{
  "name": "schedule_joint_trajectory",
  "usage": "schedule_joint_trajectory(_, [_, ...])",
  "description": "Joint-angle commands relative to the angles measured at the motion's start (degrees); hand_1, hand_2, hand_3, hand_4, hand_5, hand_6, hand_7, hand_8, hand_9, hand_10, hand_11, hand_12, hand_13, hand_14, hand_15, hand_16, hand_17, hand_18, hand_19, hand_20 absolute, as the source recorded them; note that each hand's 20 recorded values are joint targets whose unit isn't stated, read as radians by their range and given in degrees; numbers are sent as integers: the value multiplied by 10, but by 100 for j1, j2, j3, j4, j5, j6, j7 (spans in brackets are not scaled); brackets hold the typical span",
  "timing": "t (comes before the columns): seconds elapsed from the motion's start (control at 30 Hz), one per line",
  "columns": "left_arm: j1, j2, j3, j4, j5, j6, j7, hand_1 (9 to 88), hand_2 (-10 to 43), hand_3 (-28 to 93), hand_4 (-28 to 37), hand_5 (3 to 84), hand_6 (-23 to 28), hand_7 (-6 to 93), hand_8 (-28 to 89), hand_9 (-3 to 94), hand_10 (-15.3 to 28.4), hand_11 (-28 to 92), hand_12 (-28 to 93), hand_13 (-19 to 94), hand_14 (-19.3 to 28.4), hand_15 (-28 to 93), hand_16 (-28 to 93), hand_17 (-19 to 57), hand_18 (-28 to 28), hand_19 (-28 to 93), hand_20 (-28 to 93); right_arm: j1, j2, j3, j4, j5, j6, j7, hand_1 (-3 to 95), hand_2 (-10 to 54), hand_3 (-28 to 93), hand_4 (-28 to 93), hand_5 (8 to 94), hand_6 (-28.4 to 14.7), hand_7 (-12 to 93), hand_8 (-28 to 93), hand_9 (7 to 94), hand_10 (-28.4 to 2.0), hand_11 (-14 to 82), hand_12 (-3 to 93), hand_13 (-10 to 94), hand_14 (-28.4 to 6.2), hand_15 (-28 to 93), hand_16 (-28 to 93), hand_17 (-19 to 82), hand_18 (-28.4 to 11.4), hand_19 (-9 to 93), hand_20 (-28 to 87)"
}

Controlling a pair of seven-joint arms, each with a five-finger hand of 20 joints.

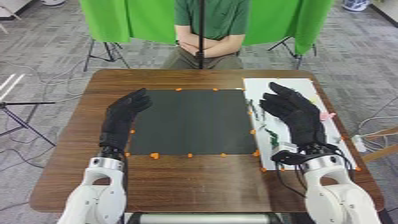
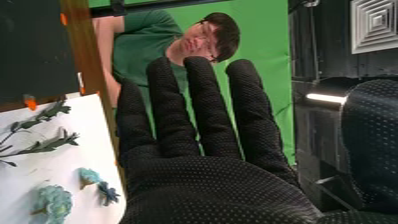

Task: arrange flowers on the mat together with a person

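White L arm (image 1: pixel 95 192) is nearest cam; its L hand (image 1: pixel 127 110) hangs by the left edge of the dark mat (image 1: pixel 195 122), fingers partly curled, nothing held. Prob. best parked, i.e. out of the R hand's path. Orange markers (image 1: pixel 155 155) edge the mat; set stems well inside them. Right of that, white sheet (image 1: pixel 258 85) w/ the flowers: leafy sprigs (image 2: pixel 62 140) nr the mat, also a blue-green flower (image 2: pixel 53 201) & dark blue flower (image 2: pixel 108 194). R hand (image 1: pixel 304 117) is over the sheet, fingers straight, slightly spread, also w/ nothing in it. For a clean pick: palm down, pinch 1 stem, not petals; lift straight up b4 going left, else leaves may snag; lower gently, then release. Pink flower (image 1: pixel 327 116), just right of the R hand, could get brushed; keep wrist clear.
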Motion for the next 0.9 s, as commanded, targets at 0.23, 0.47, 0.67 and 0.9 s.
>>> schedule_joint_trajectory(0.23, [-104, -192, -61, 77, -23, -29, -152, 272, 7, 675, -201, 493, 46, 151, -55, 460, 138, 194, 129, 369, 187, 217, 5, 70, 116, 93, 175, 188, 84, -126, -19, 227, -123, 164, 102, 86, 714, -137, 460, -15, 126, -66, 495, -157, 64, 174, 396, -172, 118, 231, 156, -170, 157, 266])
schedule_joint_trajectory(0.47, [-123, -123, 29, 120, 183, -66, -128, 272, 7, 674, -200, 492, 45, 152, -55, 460, 138, 194, 129, 370, 189, 218, 5, 69, 116, 94, 175, 68, 101, -242, -47, -17, -191, 26, 102, 88, 713, -138, 462, -15, 127, -66, 494, -157, 64, 175, 396, -171, 118, 231, 156, -172, 158, 266])
schedule_joint_trajectory(0.67, [-43, -294, -159, -18, 532, -155, -307, 273, 8, 674, -200, 492, 46, 151, -55, 459, 138, 194, 129, 369, 187, 216, 5, 68, 117, 95, 174, 185, -8, -188, -27, -45, -364, 347, 102, 89, 713, -138, 464, -15, 128, -66, 494, -158, 64, 175, 395, -171, 118, 231, 155, -173, 159, 265])
schedule_joint_trajectory(0.9, [-58, -172, -35, 93, 373, 4, -224, 271, 7, 678, -201, 490, 44, 152, -55, 458, 138, 194, 129, 368, 188, 216, 5, 68, 117, 95, 173, 107, 157, -264, 5, 17, -122, 229, 101, 89, 713, -138, 465, -15, 129, -66, 496, -158, 65, 175, 396, -171, 118, 231, 154, -175, 164, 267])
